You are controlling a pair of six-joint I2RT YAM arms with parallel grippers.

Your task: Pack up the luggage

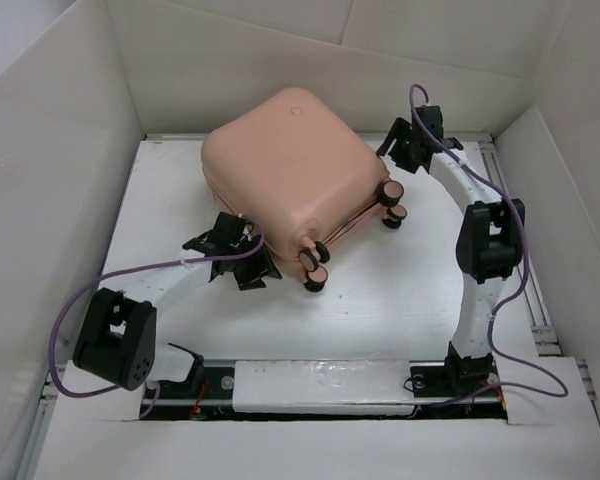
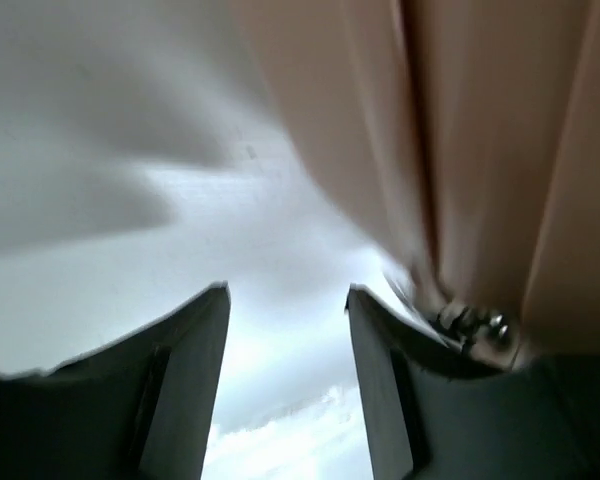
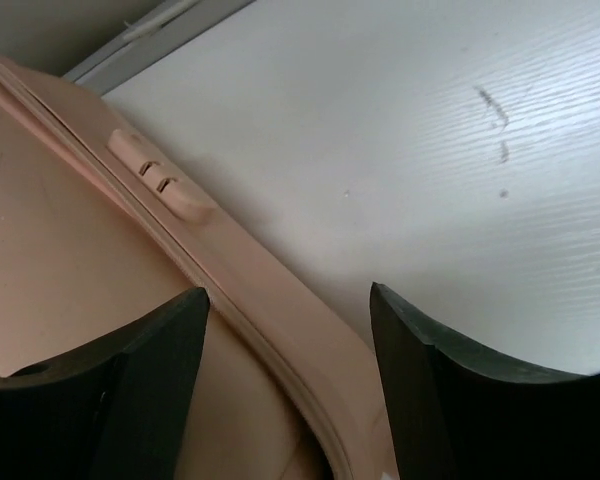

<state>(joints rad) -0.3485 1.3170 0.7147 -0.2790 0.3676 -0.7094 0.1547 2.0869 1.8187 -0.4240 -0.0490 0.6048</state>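
The luggage [image 1: 290, 170] is a peach-pink suitcase lying closed on the white table, its round emblem [image 1: 295, 108] facing up and its wheels [image 1: 315, 262] pointing to the front right. My left gripper [image 1: 238, 243] is open and empty at the suitcase's near left edge. In the left wrist view [image 2: 288, 290] the shell [image 2: 460, 150] and a metal zipper pull [image 2: 470, 325] lie just beside the right finger. My right gripper [image 1: 398, 150] is open at the far right corner. In the right wrist view [image 3: 290, 295] it hangs over the suitcase's zipper seam [image 3: 250, 300], with a small slotted fitting further along.
White walls [image 1: 60, 150] enclose the table on the left, back and right. A metal rail [image 1: 520, 250] runs along the right edge. Purple cables [image 1: 130, 275] trail from both arms. Bare table [image 1: 380, 300] lies in front of the suitcase.
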